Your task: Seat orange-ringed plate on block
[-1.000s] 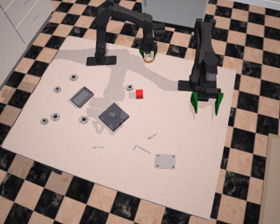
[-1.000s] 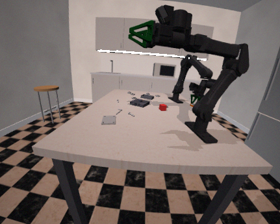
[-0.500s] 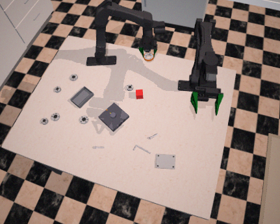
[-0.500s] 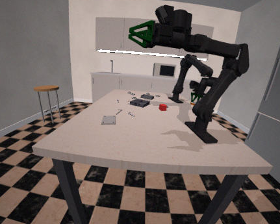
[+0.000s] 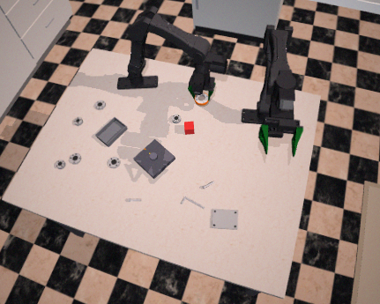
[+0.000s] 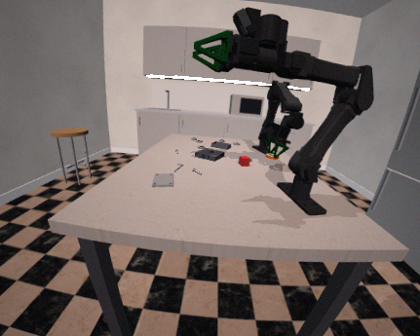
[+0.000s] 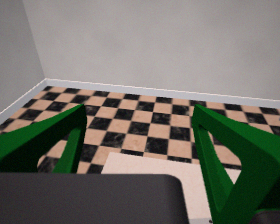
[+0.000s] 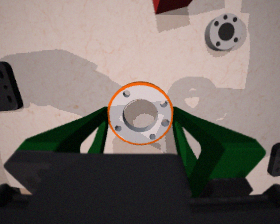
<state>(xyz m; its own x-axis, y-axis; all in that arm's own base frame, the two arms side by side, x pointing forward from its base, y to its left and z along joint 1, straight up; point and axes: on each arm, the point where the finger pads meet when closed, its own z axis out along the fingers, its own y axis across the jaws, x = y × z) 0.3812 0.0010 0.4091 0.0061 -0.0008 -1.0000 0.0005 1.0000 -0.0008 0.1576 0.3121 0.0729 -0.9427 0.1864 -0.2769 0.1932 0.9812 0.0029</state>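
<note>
Right gripper (image 5: 201,95) (image 6: 273,151) (image 8: 140,110) is pinching the orange-ringed plate (image 5: 202,103) (image 6: 272,157) (image 8: 120,107) by opposite edges, over bare table. Left gripper (image 5: 280,153) (image 6: 195,49) (image 7: 140,106) is spread, nothing in it. In the top view the block (image 5: 163,162) (image 6: 210,154) lies at seven o'clock from the plate, so seating isn't done.

Main risk is wrong turn. In the right wrist view the pin hole (image 8: 165,122) looks like the one between three and four o'clock — it breaks the even spacing of the other four. If the wrist doesn't match it to the pin, the post (image 5: 153,156) may go through the middle while the plate rides tilted on the pin. Small orange marks show near the block's ten-to-eleven o'clock edge; can't tell which is the pin, so a bad guess gives the same fault.

Carry risk: the red cube (image 5: 189,128) (image 6: 244,161) (image 8: 172,5) at seven o'clock and a loose ring (image 5: 173,120) (image 8: 212,40) near eight sit by the likely path; going low could knock either one. Hold is edge-only, so a bump or off-centre press could swivel the plate between the fingertips. Opening before it's flat could leave it cocked — check level first.
</note>
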